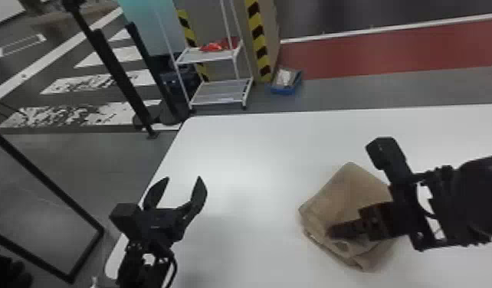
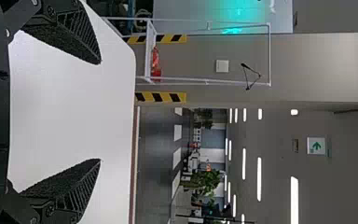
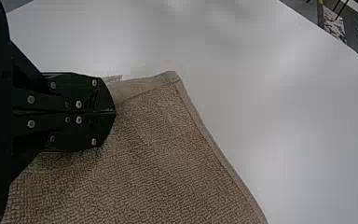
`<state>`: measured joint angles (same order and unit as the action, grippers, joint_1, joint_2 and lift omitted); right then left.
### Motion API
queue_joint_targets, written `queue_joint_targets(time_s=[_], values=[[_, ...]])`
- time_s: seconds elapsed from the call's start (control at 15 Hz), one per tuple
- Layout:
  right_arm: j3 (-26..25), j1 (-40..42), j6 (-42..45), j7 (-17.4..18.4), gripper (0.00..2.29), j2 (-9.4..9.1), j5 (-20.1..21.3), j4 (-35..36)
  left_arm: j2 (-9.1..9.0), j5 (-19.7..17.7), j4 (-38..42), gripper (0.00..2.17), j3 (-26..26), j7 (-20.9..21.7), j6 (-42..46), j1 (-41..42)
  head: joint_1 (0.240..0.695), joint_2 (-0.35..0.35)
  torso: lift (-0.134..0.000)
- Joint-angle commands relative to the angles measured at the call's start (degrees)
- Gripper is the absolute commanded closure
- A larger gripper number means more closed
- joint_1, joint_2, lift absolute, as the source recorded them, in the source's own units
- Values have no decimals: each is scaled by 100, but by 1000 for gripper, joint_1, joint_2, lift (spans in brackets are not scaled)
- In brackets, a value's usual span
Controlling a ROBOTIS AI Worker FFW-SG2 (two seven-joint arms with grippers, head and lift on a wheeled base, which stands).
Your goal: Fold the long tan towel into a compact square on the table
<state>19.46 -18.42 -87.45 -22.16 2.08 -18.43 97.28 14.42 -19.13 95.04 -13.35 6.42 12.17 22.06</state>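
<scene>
"Tan towel (image 1: 350,191): where is it to be found?"

"It is seen on the white table (image 1: 249,153), on the robot's right side of the head view. It is folded into a compact, uneven bundle, with one corner pointed toward the far edge and layers shown along its near-left side."

"And how is the right gripper (image 1: 331,231) held?"

"Low over the near part of the towel, which is partly covered by it. In the right wrist view, the fingers of the right gripper (image 3: 115,112) are pressed together, with terry cloth seen around their tips. Whether any cloth is pinched between them cannot be told. A hemmed edge and a corner are seen beyond the tips."

"What of the left gripper (image 1: 184,177)?"

"It is held near the table's left edge, well apart from the towel. Its fingers are spread wide, and nothing is held between them."

"Is anything noted behind?"

"A white rack (image 1: 222,92) is seen on the floor past the table, with a blue bin (image 1: 284,91) near it."
</scene>
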Motion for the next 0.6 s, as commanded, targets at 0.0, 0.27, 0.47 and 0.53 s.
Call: queue_joint_targets(time_s=[0.0, 0.27, 0.47, 0.53], values=[[-355, 242, -75, -7, 2108, 126, -38, 389, -9, 5, -12, 147, 26, 0, 0, -8, 695, 350, -123], [-1199, 752, -263, -297, 2108, 336, -301, 1259, -9, 5, -12, 147, 43, 0, 0, -8, 695, 350, -123], [-1937, 1253, -263, -438, 2108, 583, -468, 1909, -18, 14, -12, 147, 52, 0, 0, -17, 695, 350, -123], [-2148, 1385, -263, -473, 2108, 653, -477, 2058, -18, 14, -12, 147, 61, 0, 0, -17, 695, 350, -123]])
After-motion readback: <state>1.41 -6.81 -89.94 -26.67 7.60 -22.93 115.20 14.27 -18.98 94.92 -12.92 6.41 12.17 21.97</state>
